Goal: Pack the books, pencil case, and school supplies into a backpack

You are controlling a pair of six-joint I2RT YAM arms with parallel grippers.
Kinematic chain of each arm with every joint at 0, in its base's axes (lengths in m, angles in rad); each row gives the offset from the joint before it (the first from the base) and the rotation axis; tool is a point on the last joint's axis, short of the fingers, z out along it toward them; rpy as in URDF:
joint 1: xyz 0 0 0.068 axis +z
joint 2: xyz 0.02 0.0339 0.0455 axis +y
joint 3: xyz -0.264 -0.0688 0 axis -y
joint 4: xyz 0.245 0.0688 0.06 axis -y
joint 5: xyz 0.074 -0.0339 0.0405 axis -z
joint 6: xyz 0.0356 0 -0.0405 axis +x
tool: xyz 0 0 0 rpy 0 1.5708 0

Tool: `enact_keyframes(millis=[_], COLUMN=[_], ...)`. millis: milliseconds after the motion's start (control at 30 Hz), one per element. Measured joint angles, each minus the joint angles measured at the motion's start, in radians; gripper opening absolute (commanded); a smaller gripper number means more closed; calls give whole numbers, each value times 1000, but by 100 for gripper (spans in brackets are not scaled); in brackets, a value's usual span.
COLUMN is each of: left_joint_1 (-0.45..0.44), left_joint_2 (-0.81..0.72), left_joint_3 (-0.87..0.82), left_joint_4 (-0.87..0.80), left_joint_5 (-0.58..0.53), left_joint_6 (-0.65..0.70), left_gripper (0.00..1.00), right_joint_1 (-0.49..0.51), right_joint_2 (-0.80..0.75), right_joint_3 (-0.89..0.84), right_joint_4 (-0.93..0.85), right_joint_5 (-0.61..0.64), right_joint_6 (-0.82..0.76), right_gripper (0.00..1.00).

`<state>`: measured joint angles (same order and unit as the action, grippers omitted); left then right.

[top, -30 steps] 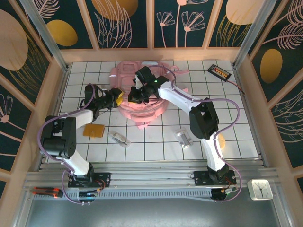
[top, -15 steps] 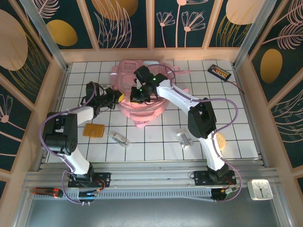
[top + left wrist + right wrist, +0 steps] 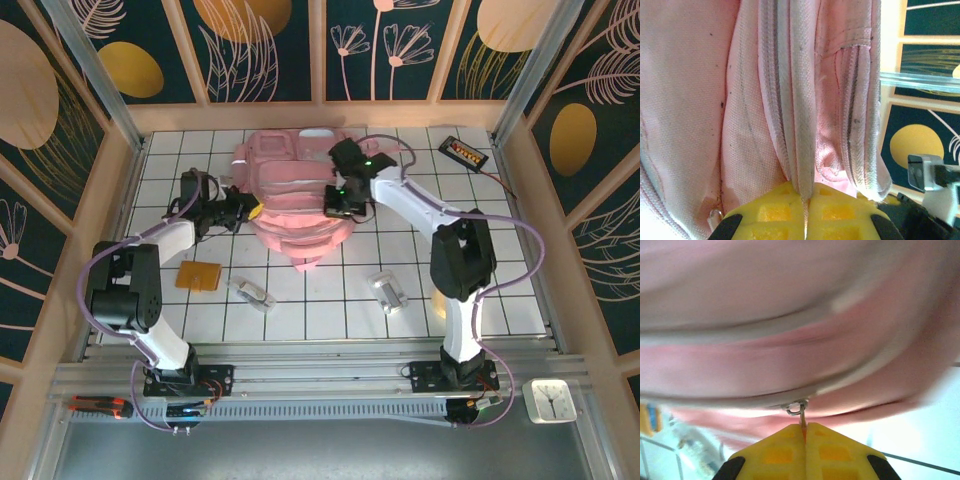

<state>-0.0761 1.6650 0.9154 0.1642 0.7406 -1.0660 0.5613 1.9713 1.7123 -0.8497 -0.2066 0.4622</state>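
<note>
Backpack (image 3: 285, 185): right hand (image 3: 340, 205) has swung rightward along it, zip-pull (image 3: 802, 416) pinched.

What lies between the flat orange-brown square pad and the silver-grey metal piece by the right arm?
In the top view, a second silver-grey clip-like piece lies between the orange-brown pad and that metal piece, nearer the pad.

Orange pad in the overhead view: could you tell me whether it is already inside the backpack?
No, the orange pad lies flat on the table, apart from the backpack.
</note>
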Motion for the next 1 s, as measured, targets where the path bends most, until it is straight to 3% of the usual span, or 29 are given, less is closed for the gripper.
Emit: enact_keyframes(millis=[100,200,233,300,333,367,633,833,1000], left_joint_1=[19,24,28,38,42,46,58,42,-66], left_joint_2=[-4,-4,-4,-4,-4,-5,-145,-290,-290], left_joint_3=[3,18,26,47,58,68,29,-197,-336], left_joint_4=[-24,-47,-61,-81,-85,-87,-86,45,162], left_joint_5=[1,-5,-6,-9,-13,-16,-31,1,-19], left_joint_6=[26,44,50,64,69,73,77,-70,-217], left_gripper=[0,0,5,52,69,98,99,99,96], right_joint_1=[-52,-39,-33,-16,-9,0,77,136,172], right_joint_2=[1,0,0,0,1,1,13,43,66], right_joint_3=[0,3,3,5,5,6,47,110,134], right_joint_4=[5,6,6,7,8,8,16,33,40], right_joint_5=[-26,-30,-31,-37,-40,-45,-101,-136,-142], right_joint_6=[-23,-37,-38,-38,-38,-37,17,50,61], right_gripper=[0,0,0,0,0,0,0,0,0])
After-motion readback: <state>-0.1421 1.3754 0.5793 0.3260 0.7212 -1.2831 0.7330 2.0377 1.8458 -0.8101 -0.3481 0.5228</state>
